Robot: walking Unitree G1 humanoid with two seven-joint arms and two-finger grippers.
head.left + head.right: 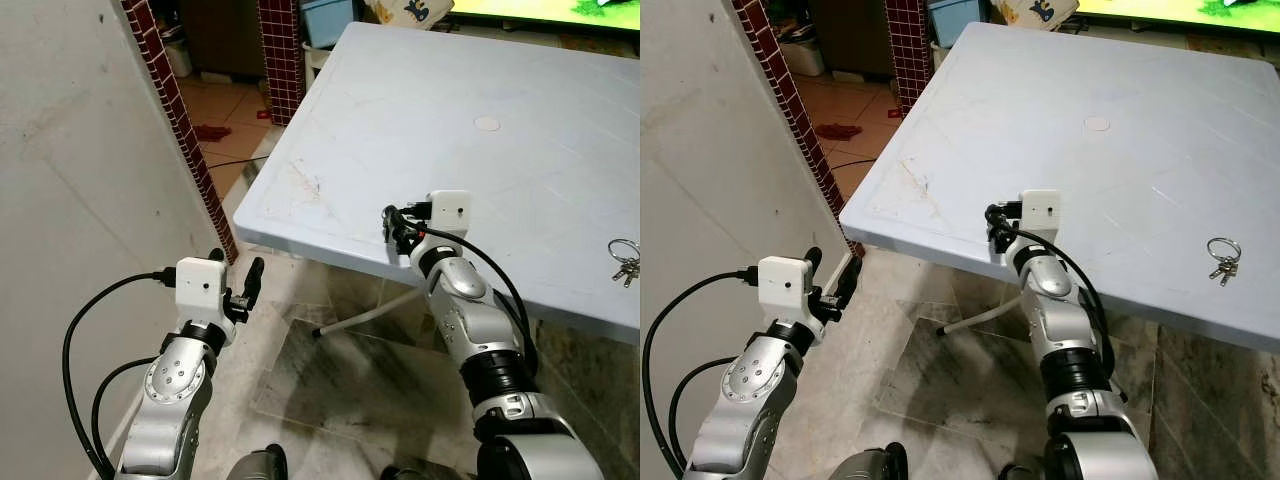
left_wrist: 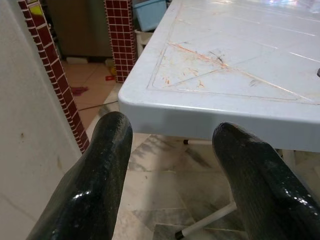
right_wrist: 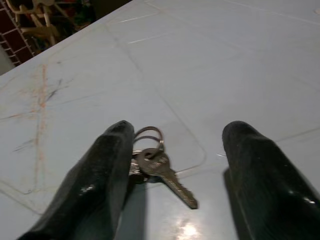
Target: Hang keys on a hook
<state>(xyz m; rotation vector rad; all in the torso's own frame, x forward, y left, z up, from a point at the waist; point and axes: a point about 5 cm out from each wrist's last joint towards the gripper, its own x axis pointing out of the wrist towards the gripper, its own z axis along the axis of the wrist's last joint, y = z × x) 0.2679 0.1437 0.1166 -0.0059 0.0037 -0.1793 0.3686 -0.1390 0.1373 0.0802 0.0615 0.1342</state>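
The left gripper (image 1: 236, 268) hangs low beside the plain white plastered wall (image 1: 70, 200), short of the near corner of the pale blue plastic table (image 1: 400, 110). Its two black fingers stand apart with nothing between them. It has no part in this step and is best left there.

The right gripper (image 3: 177, 132) sits at the table's near edge, just above the top. Its fingers are spread wide and hold nothing. In its wrist view, a small bunch of silver metal keys on a wire ring (image 3: 152, 162) lies flat on the table just ahead of it. The ring touches or is tucked against the inner side of one finger (image 3: 107, 165), and one key blade points into the gap.

From the head, a ring of keys (image 1: 1222, 260) lies well off to this gripper's right, near the same edge. I cannot tell whether that is the same bunch.

The step in hand looks like the pickup. The bunch sits off-centre, so the gripper should shift sideways towards that finger until the ring is midway between both fingers. The tips should then drop until they brush the table, because the keys lie thin and flat. Closing should be slow and on the ring, not on a loose blade, which could swivel or slide on the smooth plastic. The ring's loop should stay free for the hook.
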